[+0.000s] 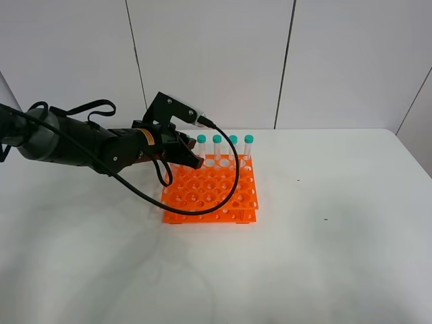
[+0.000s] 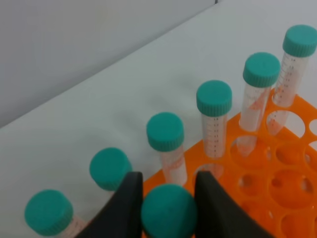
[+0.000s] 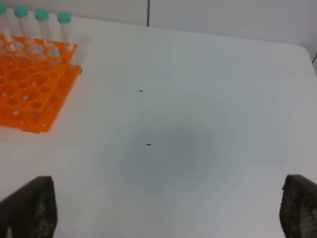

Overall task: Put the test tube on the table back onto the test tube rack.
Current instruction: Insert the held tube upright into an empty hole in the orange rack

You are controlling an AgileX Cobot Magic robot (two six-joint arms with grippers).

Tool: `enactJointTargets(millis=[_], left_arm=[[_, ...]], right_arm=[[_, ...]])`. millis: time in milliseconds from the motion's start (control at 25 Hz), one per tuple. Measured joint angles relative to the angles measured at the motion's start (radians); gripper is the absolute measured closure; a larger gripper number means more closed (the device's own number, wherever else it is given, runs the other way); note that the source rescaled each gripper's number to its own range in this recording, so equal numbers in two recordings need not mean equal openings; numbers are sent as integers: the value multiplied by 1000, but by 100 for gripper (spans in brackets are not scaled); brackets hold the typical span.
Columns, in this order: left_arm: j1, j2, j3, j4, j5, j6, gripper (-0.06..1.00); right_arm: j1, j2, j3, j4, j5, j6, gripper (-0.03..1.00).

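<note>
- My left hand [image 2: 167,191] is pinching the test tube [image 2: 168,213]: both dark fingers [image 2: 126,208] press on it just under its teal cap.
- The tube is off the desk [image 1: 337,236] and sits over the orange rack [image 1: 209,192], just in front of the back row, near the rack's left end in the high view.
- The tube's lower part is hidden by the cap and fingers, so I can't tell if the tip is in a hole.
- Six other tubes [image 2: 214,98] stand upright along the back row in the left wrist view. The high view shows only four of them, as my arm covers the rest.
- My right hand [image 3: 163,208] is spread wide and holding nothing, with its two pads [image 3: 27,208] at opposite edges of the wrist view.
- It hangs over bare desk, well apart from the rack, and is out of the high view.
</note>
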Motion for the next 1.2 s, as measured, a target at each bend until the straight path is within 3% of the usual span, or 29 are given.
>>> enactJointTargets(millis=[920,1200], left_arm=[[2,84,-1,0,-91,-2,94],[2,94,-1,0,-115,-45,94]], right_arm=[[0,0,0,6,0,0,-3],[0,0,0,6,0,0,-3]])
